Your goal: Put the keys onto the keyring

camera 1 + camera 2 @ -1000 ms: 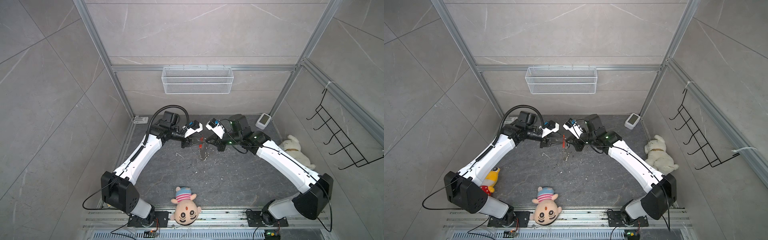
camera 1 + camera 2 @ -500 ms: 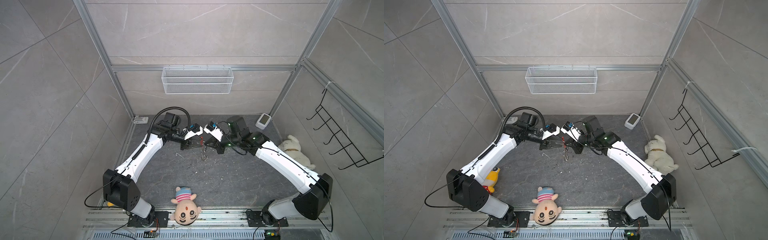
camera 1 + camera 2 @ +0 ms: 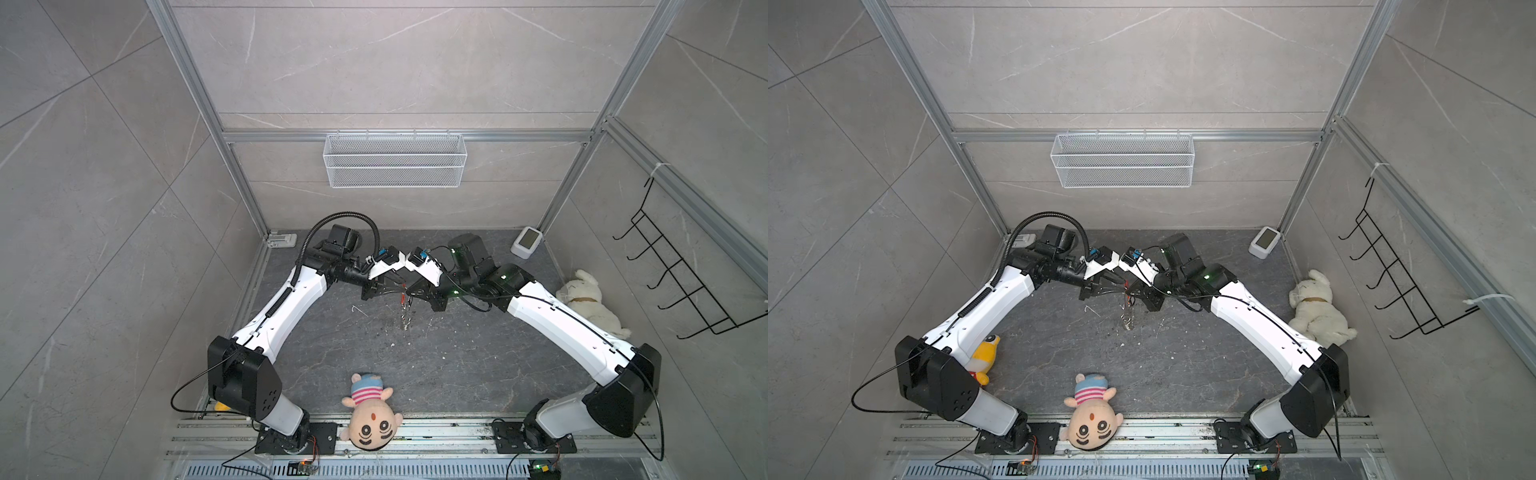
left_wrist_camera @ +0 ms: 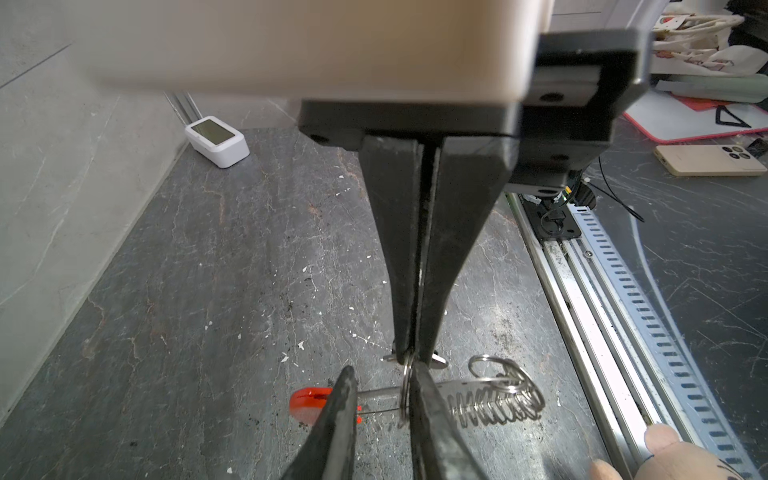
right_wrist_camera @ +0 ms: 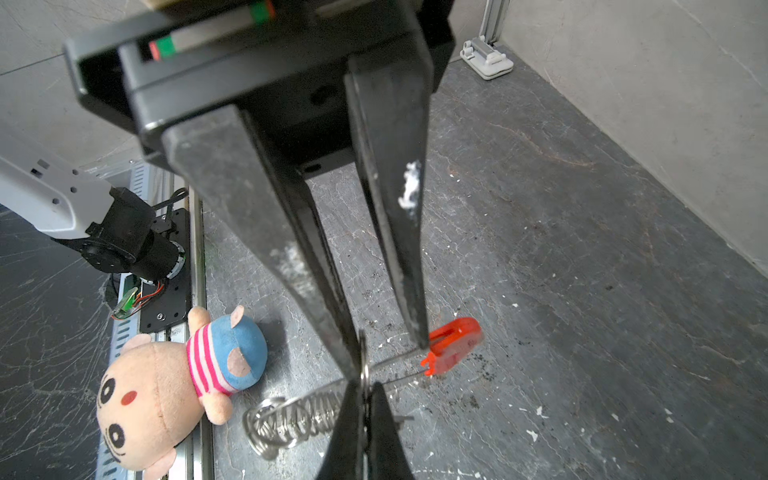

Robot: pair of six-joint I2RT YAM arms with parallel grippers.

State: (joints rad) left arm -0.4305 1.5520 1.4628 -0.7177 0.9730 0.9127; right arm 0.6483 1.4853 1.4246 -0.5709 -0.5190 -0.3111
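Observation:
The keyring (image 4: 494, 399) is a metal loop strung with several silver rings, with a red segment (image 4: 309, 401). It shows in both top views (image 3: 405, 318) (image 3: 1128, 320) and in the right wrist view (image 5: 291, 415). My left gripper (image 4: 381, 368) straddles the loop's bare wire beside the red segment (image 5: 455, 338), jaws a little apart. My right gripper (image 5: 363, 384) is shut on the keys (image 4: 439, 363), which are mostly hidden between its fingers. A small ring (image 4: 405, 388) hangs from them at the wire. The two grippers meet tip to tip (image 3: 404, 291).
A striped-shirt plush doll (image 3: 370, 415) lies at the front rail. A white plush dog (image 3: 590, 303) lies at the right and a yellow plush (image 3: 984, 353) by the left arm's base. There are also a white device (image 3: 527, 241), a thin white wire (image 3: 358, 309) and a wall basket (image 3: 395, 160).
My left gripper's jaws have narrowed around the keyring's wire. The two grippers have drawn slightly closer together; the right one stays shut.

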